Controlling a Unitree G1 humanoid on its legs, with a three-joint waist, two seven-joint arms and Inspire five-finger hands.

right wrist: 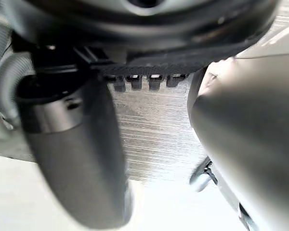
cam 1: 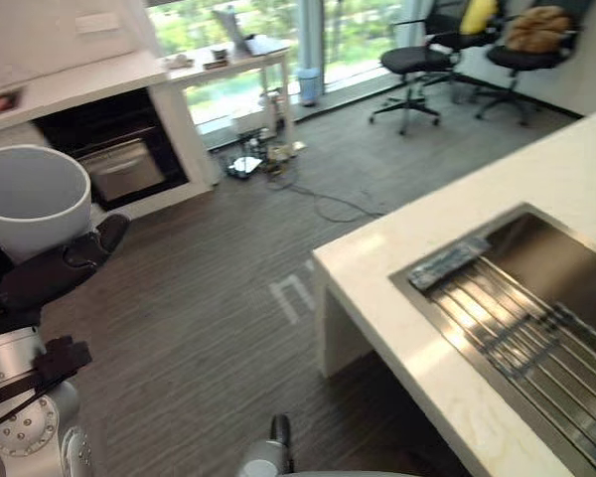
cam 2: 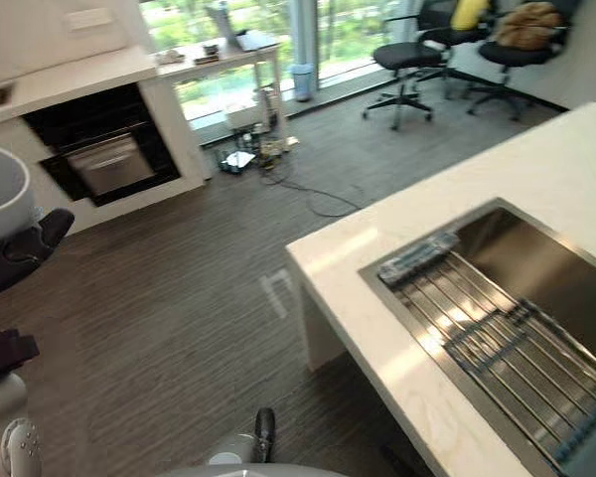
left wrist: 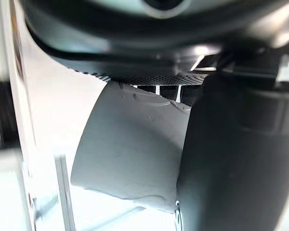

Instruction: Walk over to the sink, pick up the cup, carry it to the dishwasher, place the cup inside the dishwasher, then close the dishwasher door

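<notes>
Cup, upright, is clamped in the left hand, thumb curled under its base, high at the robot's left above the dark floor. Right hand hangs over that floor, grip unreadable. Sink sits well apart to the right.

Room interior, viewed from beside the island: a dark, fine-striped floor bearing a pale marking runs from the white counter at near right to tall windows, which admit bright daylight and show greenery. Below the glass stand a small pale table with oddments on it, a light blue bin, and loose cables on the floor. At far right are a black swivel chair with a yellow object at its back, and a second chair carrying a brown bundle.
</notes>
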